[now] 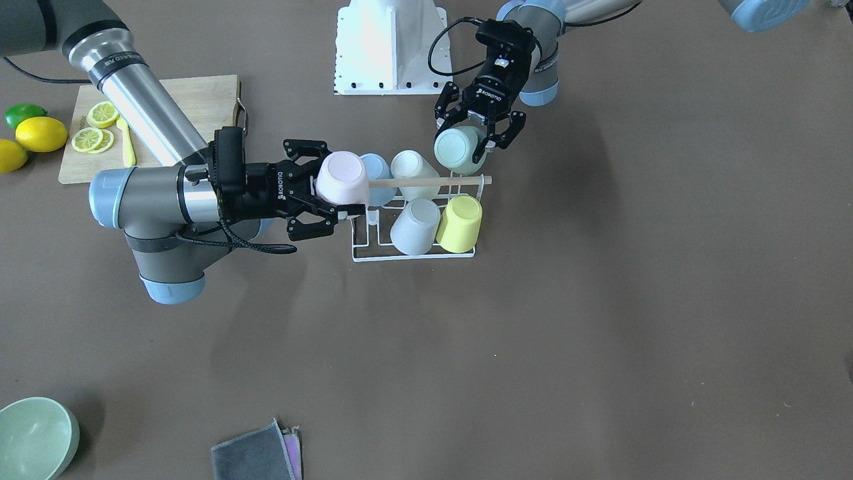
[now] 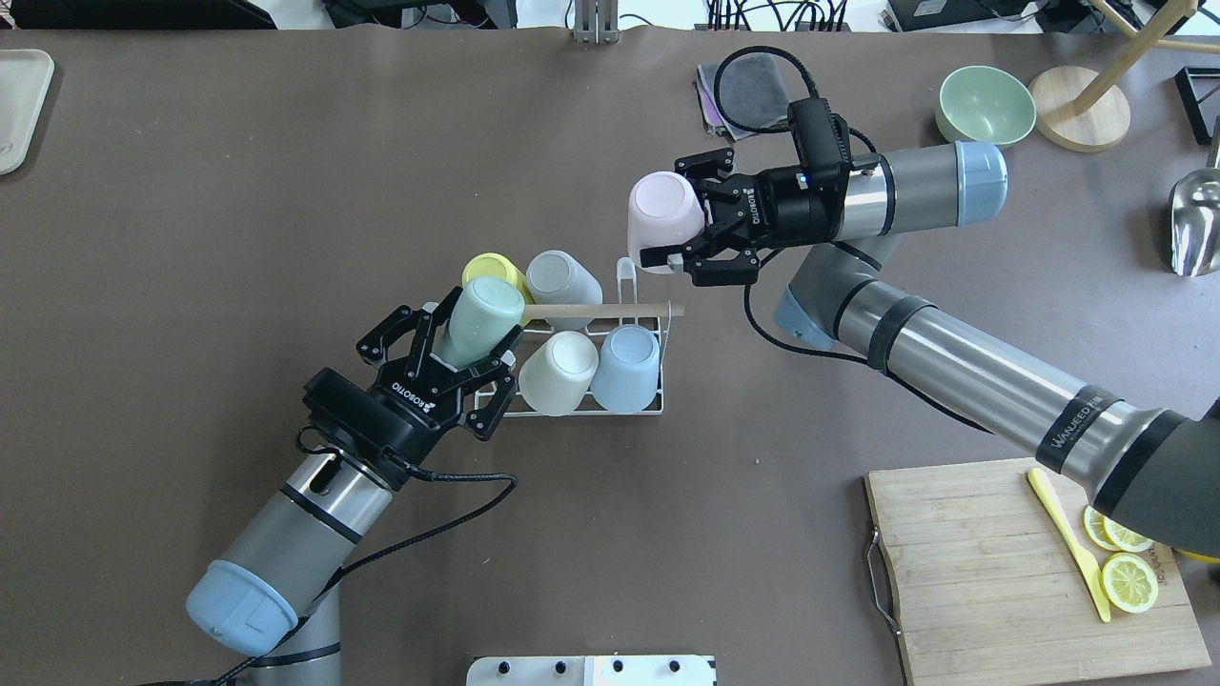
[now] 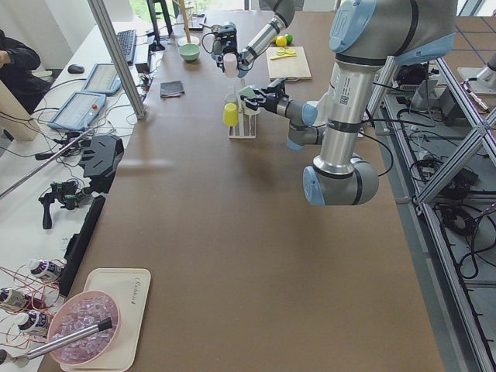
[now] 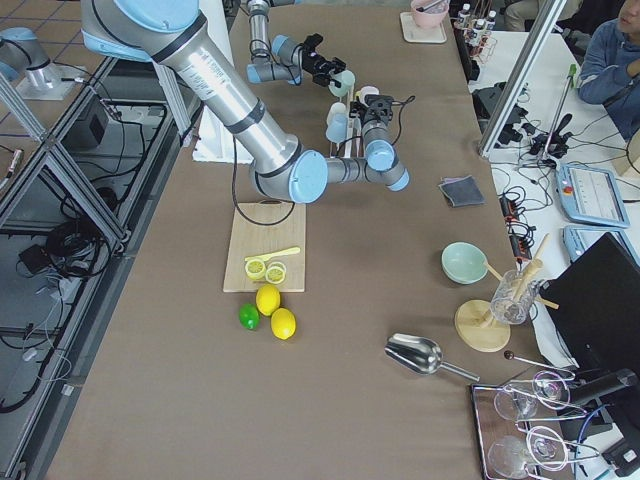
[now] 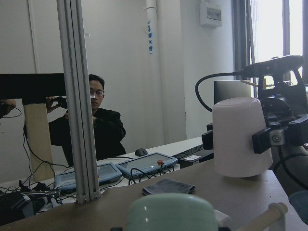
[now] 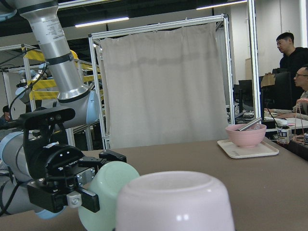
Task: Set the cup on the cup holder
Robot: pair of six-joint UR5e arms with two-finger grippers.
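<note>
— Where was the pink cup (image 2: 664, 219)?
— Grasped base-up in the right hand (image 2: 682, 217), in the air just off one end of the cup holder (image 2: 596, 309).
— And the left hand (image 2: 467, 343)?
— Clenched around a mint cup (image 2: 488, 314), tilted at the holder's other end. Whether it sat on a prong, I couldn't tell.
— And the holder itself?
— It stood on the desk (image 2: 286, 238), carrying a yellow cup (image 2: 491, 272), a grey cup (image 2: 562, 276), a cream cup (image 2: 558, 372) and a blue cup (image 2: 624, 367).

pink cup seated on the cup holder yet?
No, the right claw grips the pink cup off the end of the cup holder, on none of its prongs.
</note>
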